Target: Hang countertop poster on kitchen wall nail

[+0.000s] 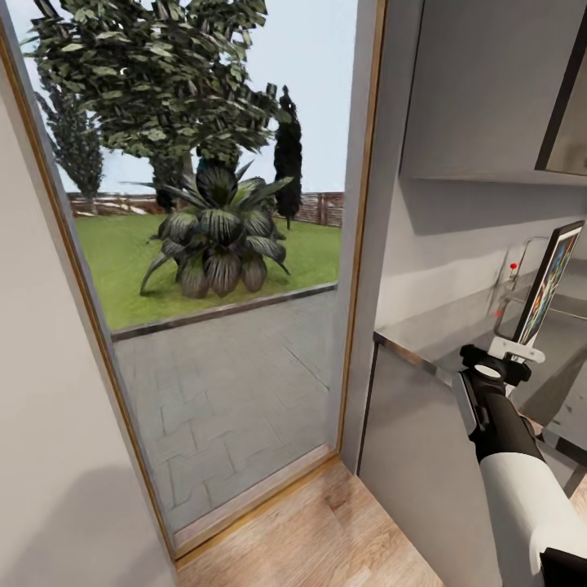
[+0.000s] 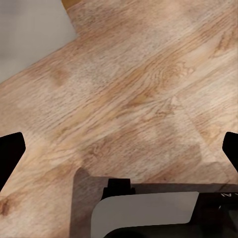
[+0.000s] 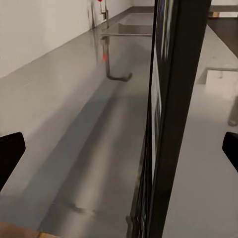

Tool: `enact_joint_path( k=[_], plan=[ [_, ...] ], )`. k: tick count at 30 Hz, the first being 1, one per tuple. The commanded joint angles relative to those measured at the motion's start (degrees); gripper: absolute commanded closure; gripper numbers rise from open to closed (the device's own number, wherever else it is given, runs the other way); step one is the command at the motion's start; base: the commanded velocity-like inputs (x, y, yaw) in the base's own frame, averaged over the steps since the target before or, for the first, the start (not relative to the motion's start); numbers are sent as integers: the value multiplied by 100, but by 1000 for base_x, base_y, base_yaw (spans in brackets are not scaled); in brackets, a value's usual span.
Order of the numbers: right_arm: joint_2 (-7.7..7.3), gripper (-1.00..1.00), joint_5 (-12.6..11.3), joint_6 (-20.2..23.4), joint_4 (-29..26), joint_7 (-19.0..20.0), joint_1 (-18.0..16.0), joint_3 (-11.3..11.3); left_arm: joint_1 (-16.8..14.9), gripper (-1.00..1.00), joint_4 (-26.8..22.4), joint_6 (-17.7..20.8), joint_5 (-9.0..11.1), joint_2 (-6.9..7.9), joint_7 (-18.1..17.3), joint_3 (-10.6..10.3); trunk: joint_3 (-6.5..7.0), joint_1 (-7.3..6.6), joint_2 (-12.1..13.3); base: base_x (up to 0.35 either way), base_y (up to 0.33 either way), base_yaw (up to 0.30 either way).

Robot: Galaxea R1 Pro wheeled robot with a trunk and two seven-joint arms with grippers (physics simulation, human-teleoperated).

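The poster (image 1: 550, 281) stands upright over the glossy grey kitchen countertop (image 1: 432, 330), its colourful face turned partly toward me. My right gripper (image 1: 522, 350) sits at its lower edge. In the right wrist view the poster (image 3: 176, 124) is edge-on between the two dark fingertips (image 3: 11, 151), which stand wide apart, so the gripper is open around it. Beyond it the countertop (image 3: 74, 124) runs to a chrome tap (image 3: 106, 49) and the sink. My left gripper (image 2: 119, 148) is open over the wooden floor (image 2: 129, 89). The wall nails are out of view.
A tall glass door (image 1: 220, 285) in a wood-coloured frame looks onto a paved garden. Grey cabinet fronts (image 1: 408, 440) stand under the counter and an upper cabinet (image 1: 489, 81) hangs above. A pale wall (image 1: 41, 408) is close on the left, with wooden floor (image 1: 326, 530) below.
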Motion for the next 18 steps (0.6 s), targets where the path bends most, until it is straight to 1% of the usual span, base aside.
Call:
enact_joint_path(
  k=[1, 5, 7, 9, 10, 12, 14, 18],
  plan=[
    [-1, -100, -1, 43, -7, -19, -3, 5, 1, -100, -6, -9, -1, -1, 0, 5, -5, 0, -3, 0, 0, 0],
    [-1, -100, -2, 40, -7, -19, 2, -4, 1, -100, -6, -9, -1, -1, 0, 5, -5, 0, -3, 0, 0, 0],
    [-1, -100, -5, 38, -7, -19, 4, -65, 1, -100, -6, -9, 2, -1, 0, 5, -5, 0, -3, 0, 0, 0],
    [-1, -100, -7, 36, -4, -17, 5, -183, 1, -100, -6, -9, 1, -1, 0, 5, -5, 0, -3, 0, 0, 0],
    [-1, -100, -8, 14, -2, -13, 4, -323, 1, -100, -6, -9, 2, -1, 0, 5, -5, 0, -3, 0, 0, 0],
    [-1, -100, -9, -35, 17, -6, 5, -443, 1, -100, -6, -9, -1, -1, 0, 5, -5, 0, -3, 0, 0, 0],
    [-3, -100, -13, -167, 170, 2, 3, -574, 1, -100, -6, -9, -1, -1, 0, 5, -5, 0, -3, 0, 0, 0],
    [-8, -100, -18, -293, 360, 13, 1, -649, 1, -100, -6, -9, -2, -1, 0, 5, -5, 0, -3, 0, 0, 0]
  ],
)
